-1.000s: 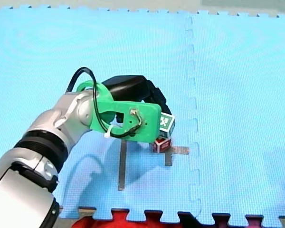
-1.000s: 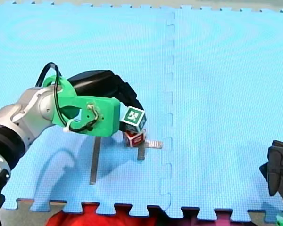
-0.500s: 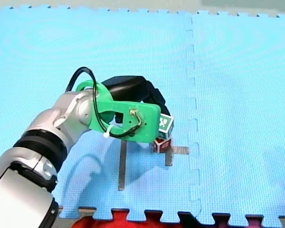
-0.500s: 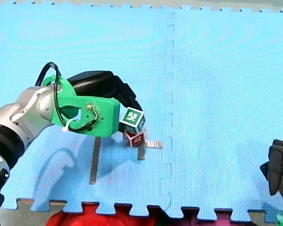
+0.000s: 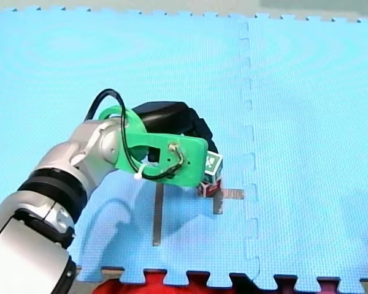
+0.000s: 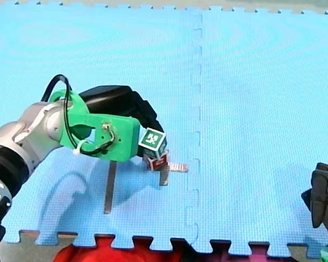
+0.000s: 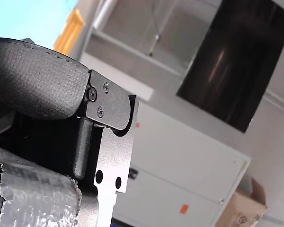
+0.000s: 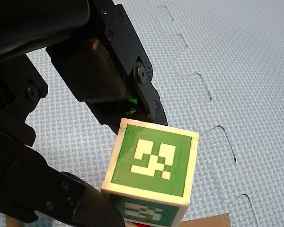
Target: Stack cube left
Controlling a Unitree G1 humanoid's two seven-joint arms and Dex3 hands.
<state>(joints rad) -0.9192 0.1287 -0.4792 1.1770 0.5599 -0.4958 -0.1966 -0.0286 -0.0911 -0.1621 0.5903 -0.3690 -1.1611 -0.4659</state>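
Green cube point(image 6: 153, 141) is dropping lower, now sitting right over the red cube point(image 6: 157, 161) on the mat point(image 6: 251, 109). Left hand point(image 6: 123, 103) is gripping it from the left, lining up the stack. Right hand point(image 6: 323, 199) is waiting near right, its grip impossible to tell.

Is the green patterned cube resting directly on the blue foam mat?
No, the left hand's fingers hold the green patterned cube over the red cube on the blue foam mat, with the right hand at its near edge.
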